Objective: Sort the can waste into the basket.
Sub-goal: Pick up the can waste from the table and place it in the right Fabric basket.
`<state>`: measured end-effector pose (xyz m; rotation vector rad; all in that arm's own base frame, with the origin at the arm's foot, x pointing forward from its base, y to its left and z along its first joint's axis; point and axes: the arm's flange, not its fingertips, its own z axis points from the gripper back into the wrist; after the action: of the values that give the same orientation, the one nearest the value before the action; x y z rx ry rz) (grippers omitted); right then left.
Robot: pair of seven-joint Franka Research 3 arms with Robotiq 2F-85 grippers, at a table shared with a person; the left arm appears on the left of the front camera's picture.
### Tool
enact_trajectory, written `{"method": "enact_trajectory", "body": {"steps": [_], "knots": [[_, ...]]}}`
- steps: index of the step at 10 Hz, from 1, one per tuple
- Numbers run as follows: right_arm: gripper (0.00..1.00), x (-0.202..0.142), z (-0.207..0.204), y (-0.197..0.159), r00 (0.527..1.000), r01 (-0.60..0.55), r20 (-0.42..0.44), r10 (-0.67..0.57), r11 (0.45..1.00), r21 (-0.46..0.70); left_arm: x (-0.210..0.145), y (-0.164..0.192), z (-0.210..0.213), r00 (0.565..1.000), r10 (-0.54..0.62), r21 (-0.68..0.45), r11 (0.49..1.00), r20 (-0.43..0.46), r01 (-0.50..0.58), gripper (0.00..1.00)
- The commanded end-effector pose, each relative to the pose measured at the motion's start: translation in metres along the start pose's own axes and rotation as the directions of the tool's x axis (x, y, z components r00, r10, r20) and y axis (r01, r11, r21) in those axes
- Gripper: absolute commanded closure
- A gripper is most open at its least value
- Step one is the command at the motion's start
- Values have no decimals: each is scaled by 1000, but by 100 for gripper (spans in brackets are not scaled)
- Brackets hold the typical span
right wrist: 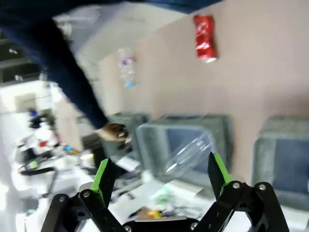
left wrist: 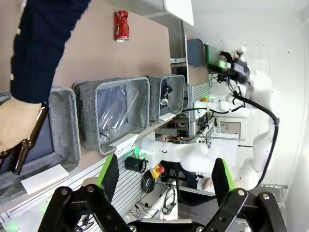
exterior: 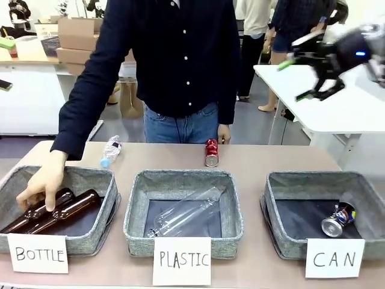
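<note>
A red can (exterior: 212, 152) lies on the table's far middle, just in front of the person; it also shows as the red can (left wrist: 121, 25) and the red can (right wrist: 204, 37). A crushed silvery can (exterior: 338, 219) lies inside the basket (exterior: 325, 179) marked "CAN" at the right. From the left wrist view that basket (left wrist: 179, 99) is the farthest of three. My right gripper (exterior: 295, 79) hangs open and empty high at the upper right, well above the table. The right gripper (right wrist: 160, 174) looks down on the red can and the baskets. Also open and empty is my left gripper (left wrist: 164, 176), off the table.
A person's hand (exterior: 41, 183) rests on brown bottles (exterior: 66, 211) in the "BOTTLE" basket (exterior: 90, 176) at left. The "PLASTIC" basket (exterior: 180, 177) in the middle holds a clear bottle (exterior: 186, 214). Another small clear bottle (exterior: 110, 150) lies on the table at far left.
</note>
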<state>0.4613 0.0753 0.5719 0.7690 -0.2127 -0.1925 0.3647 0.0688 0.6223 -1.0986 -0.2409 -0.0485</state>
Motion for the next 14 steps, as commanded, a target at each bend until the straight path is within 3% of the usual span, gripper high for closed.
{"method": "enact_trajectory", "body": {"steps": [1, 3, 4, 7, 8, 9, 11, 14], "knots": [[0, 43, -75, -12, 998, -68, -30, 63, 974, -214, -2, -3, 2, 1000, 5, 4, 1000, -7, -5, 0], [0, 33, -145, -24, 984, -129, -147, 98, 967, -220, -2, -3, 2, 1000, 5, 4, 1000, -7, -5, 0], [0, 23, -177, -32, 981, -157, -146, 129, 967, -200, -2, -3, 2, 1000, 5, 4, 1000, -7, -5, 0], [0, 23, -176, -35, 982, -141, -155, 107, 964, -226, -2, -3, 2, 1000, 5, 4, 1000, -7, -5, 0], [0, 20, -197, -39, 979, -149, -170, 111, 962, -230, -2, -3, 2, 1000, 5, 4, 1000, -7, -5, 0], [0, 32, -194, -32, 985, -156, -112, 128, 943, -294, -2, -3, 2, 1000, 5, 4, 1000, -7, -5, 0], [0, 64, -247, -22, 988, -154, -46, 148, 912, -379, -2, -3, 2, 1000, 5, 4, 1000, -7, -5, 0], [0, 90, -292, -22, 987, -159, -65, 146, 861, -482, -2, -3, 2, 1000, 5, 4, 1000, -7, -5, 0]]}}
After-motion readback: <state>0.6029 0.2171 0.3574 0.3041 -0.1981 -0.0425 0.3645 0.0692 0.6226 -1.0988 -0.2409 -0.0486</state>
